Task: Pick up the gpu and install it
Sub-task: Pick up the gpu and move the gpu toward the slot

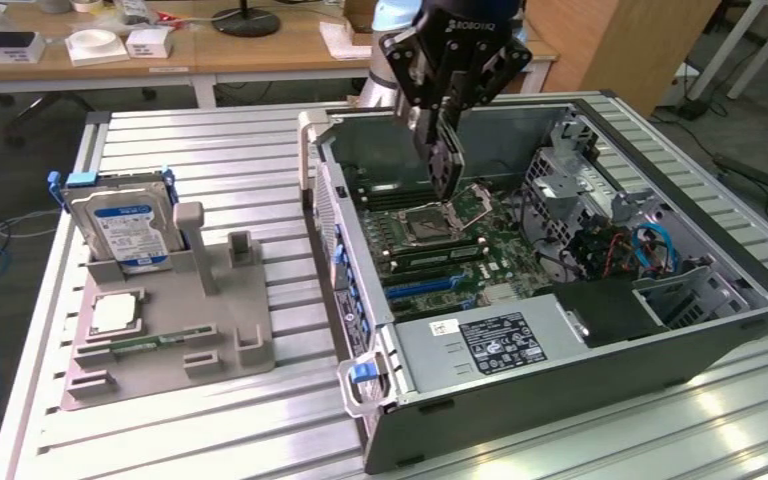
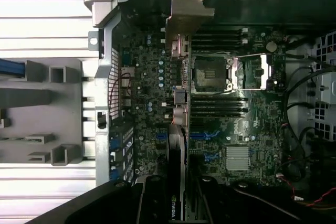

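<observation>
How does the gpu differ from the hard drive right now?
The gpu is thin and dark, gripped by the gripper, edge-down over the motherboard inside the case; the hard drive is thick and silver with a blue-white label, standing in the gray holder outside it. Both are upright.

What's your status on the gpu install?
Status: gripper shut on gpu. Card on edge above motherboard inside case, not seated. Open processor socket close beside it.

PC case [image 1: 598, 385]: exterior view's right. Holder tray [image 1: 244, 340]: exterior view's left, w/ hard drive [image 1: 124, 225] at its upper end, processor chip [image 1: 115, 312] below. gpu [image 1: 442, 180] above motherboard [image 1: 478, 250] in case.
</observation>
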Controlling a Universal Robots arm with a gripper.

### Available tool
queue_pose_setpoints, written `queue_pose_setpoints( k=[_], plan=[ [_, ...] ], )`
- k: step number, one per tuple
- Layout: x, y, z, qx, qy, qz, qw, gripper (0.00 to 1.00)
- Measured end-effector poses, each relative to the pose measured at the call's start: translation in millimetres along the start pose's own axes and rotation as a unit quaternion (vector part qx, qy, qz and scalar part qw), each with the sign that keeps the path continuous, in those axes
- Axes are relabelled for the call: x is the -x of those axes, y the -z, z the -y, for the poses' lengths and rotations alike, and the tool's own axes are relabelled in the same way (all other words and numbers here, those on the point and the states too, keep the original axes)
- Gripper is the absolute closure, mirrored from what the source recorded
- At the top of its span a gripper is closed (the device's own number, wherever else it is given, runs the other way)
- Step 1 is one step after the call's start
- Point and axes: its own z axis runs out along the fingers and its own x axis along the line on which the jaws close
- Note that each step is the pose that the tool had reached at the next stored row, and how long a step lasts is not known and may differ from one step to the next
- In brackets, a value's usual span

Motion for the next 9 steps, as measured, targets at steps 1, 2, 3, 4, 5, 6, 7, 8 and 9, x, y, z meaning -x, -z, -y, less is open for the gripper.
queue_pose_setpoints(
  k=[1, 2, 3, 4, 5, 6, 7, 8, 9],
  plan=[
    [2.2, 0.0, -0.1, 0.0, 0.0, 0.0, 1.0, 0.74],
    [4.5, 0.1, -0.1, 0.0, 0.0, 0.0, 1.0, 0.74],
    [6.6, 0.1, -0.2, 0.0, 0.0, 0.0, 1.0, 0.74],
    [8.8, 0.1, -0.2, 0.0, 0.0, 0.0, 1.0, 0.74],
    [11.1, 0.1, -0.3, 0.0, 0.0, 0.0, 1.0, 0.74],
    [13.3, 0.2, -0.4, 0.0, 0.0, 0.0, 1.0, 0.74],
    [15.5, 0.2, -0.4, 0.0, 0.0, 0.0, 1.0, 0.74],
    [17.7, 0.2, -0.5, 0.0, 0.0, 0.0, 1.0, 0.74],
    [19.9, 0.3, -0.5, 0.0, 0.0, 0.0, 1.0, 0.74]
  ],
)
